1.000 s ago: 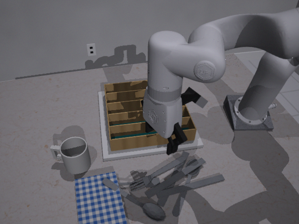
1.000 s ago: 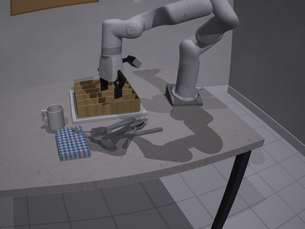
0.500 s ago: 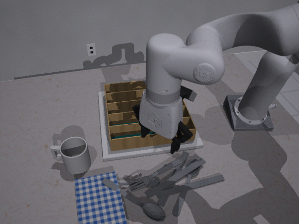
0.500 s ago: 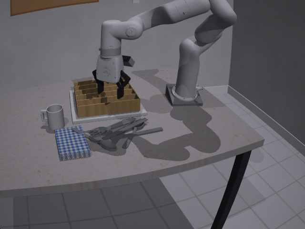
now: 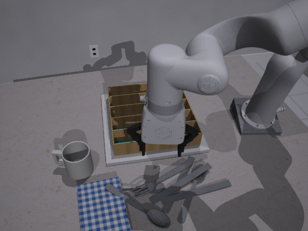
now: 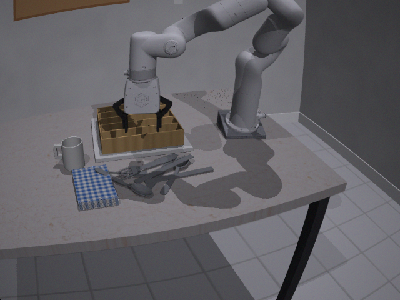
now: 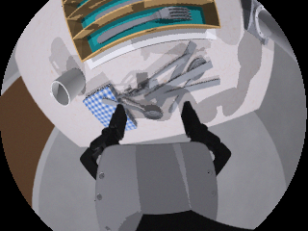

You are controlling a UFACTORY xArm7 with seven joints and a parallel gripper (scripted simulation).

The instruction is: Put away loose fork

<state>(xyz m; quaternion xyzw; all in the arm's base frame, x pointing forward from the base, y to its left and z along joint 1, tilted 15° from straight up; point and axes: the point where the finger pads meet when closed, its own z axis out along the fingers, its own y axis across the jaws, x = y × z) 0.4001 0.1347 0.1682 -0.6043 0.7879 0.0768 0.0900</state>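
Observation:
The loose fork lies in a heap of grey cutlery on the counter in front of the tray, tines toward the checked napkin. The wooden tray has several long slots with teal floors. In the wrist view a fork lies in one slot, with other cutlery in the slots beside it. My gripper is open and empty. It hangs above the front part of the tray and hides much of the slots in the top and exterior views.
A grey mug stands left of the tray. A blue checked napkin lies in front of it, with a spoon at its right edge. The tray rests on a white mat. The arm's base is at the right.

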